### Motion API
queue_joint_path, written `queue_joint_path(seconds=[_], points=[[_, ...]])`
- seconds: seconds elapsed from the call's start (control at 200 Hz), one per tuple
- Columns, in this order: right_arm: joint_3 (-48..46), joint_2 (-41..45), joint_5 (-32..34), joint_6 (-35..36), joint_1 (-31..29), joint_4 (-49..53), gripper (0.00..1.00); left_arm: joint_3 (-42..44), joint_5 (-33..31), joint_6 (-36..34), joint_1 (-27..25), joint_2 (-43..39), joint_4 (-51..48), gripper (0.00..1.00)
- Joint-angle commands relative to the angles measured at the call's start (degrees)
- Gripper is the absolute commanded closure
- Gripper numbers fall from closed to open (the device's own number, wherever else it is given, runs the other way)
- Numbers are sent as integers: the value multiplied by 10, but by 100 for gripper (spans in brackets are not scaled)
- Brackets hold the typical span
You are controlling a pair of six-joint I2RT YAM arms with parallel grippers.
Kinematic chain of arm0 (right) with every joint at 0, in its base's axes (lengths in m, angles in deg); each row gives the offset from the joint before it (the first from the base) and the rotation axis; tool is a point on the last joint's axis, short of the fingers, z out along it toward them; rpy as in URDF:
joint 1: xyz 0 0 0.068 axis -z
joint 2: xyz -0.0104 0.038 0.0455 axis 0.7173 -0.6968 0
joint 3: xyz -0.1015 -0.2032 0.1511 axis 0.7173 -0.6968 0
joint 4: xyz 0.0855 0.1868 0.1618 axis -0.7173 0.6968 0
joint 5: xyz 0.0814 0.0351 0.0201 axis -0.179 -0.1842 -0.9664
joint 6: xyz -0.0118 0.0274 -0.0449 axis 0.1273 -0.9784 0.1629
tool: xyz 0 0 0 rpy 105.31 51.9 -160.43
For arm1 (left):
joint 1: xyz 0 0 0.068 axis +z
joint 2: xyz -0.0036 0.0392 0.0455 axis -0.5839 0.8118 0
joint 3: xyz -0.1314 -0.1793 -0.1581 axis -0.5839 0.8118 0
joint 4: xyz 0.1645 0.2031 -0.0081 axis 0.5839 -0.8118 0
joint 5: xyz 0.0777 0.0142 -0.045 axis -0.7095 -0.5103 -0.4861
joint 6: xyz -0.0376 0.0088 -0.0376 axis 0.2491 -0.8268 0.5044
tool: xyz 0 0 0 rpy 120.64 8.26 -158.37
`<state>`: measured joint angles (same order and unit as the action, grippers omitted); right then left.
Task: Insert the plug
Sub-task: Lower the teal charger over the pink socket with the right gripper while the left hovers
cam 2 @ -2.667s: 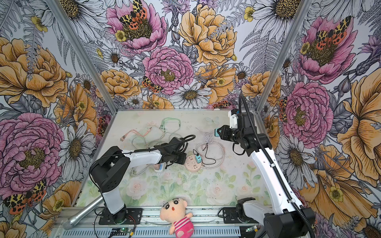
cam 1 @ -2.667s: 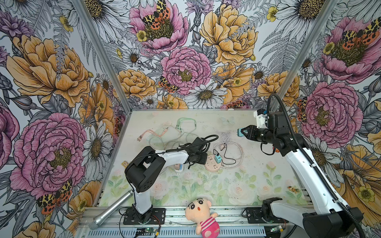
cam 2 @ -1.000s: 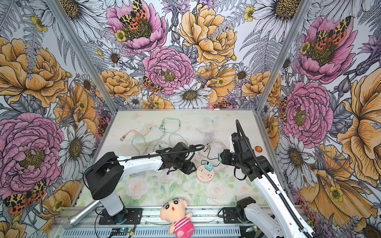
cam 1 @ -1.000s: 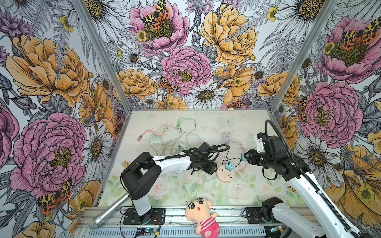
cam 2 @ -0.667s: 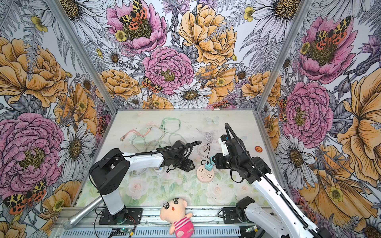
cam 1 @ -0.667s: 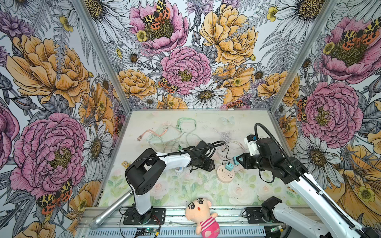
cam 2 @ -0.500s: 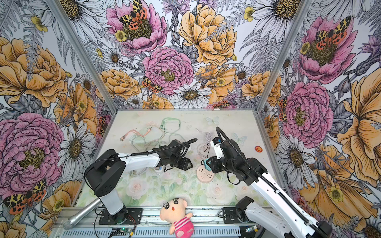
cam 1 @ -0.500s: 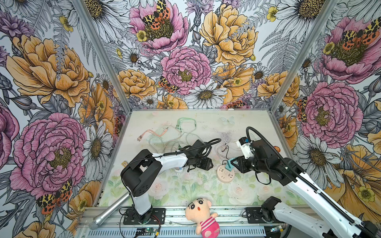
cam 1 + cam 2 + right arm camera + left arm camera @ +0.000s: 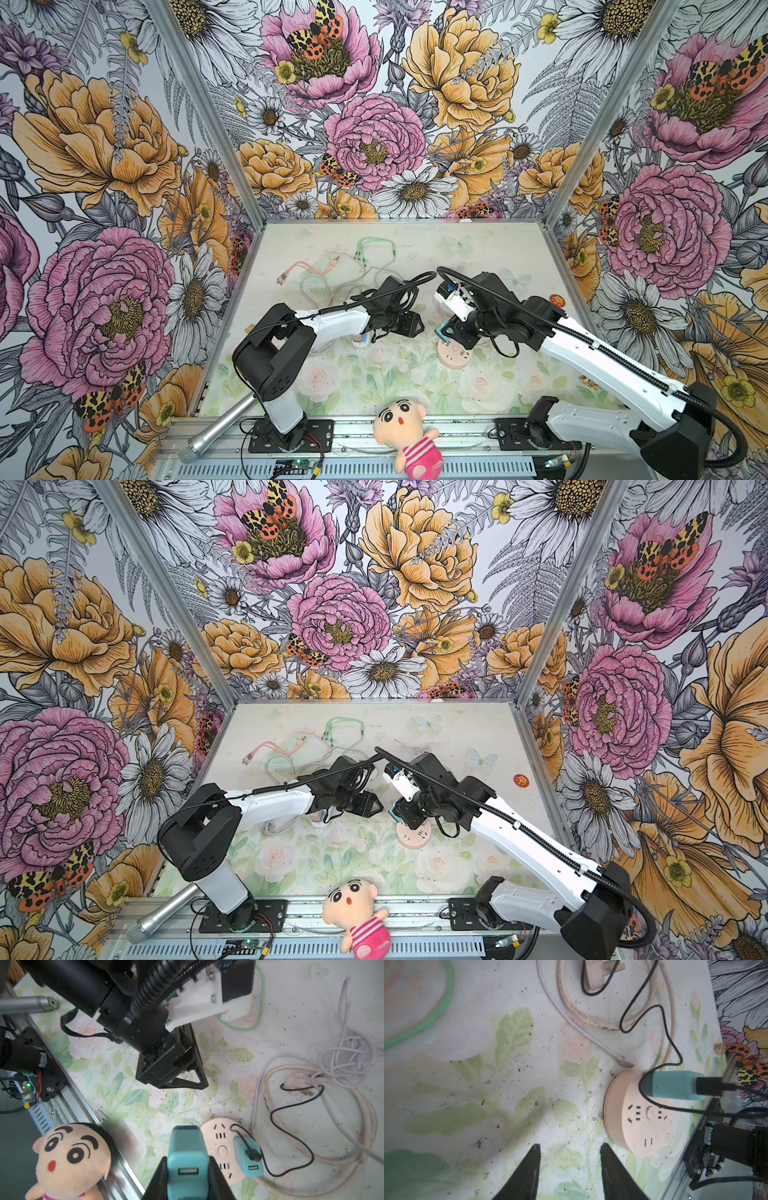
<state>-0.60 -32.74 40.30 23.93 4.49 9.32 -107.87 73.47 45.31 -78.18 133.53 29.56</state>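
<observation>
While clamping a plug [image 9: 187, 1142] in the right gripper [image 9: 187, 1169], hangs just beside the socket [image 9: 218, 1147], where a second plug [image 9: 248, 1157] sits plugged in. Shows left gripper [image 9: 570, 1147] apart, empty, over the desk [image 9: 508, 1084].

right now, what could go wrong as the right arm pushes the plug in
Nothing holds the round socket; the left gripper is open beside it, so it may slide. The right gripper's teal plug could snag the black cable of the adapter already in.
</observation>
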Motion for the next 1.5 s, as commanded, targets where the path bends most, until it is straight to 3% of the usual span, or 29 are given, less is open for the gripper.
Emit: queue_joint_path(seconds=[0.0,0.195,0.625,0.791,1.496], points=[[26,-21,20,78,-4,26,100,15,-5,-14,11,-25,-7,51],[14,-54,26,107,-21,30,100,21,-6,-14,19,-23,-3,51],[-38,-104,105,164,-53,35,100,0,12,-11,19,22,13,52],[-59,-82,73,167,-52,3,100,-3,15,-9,16,35,18,52],[-126,-62,69,141,-50,-63,100,5,11,0,15,41,26,52]])
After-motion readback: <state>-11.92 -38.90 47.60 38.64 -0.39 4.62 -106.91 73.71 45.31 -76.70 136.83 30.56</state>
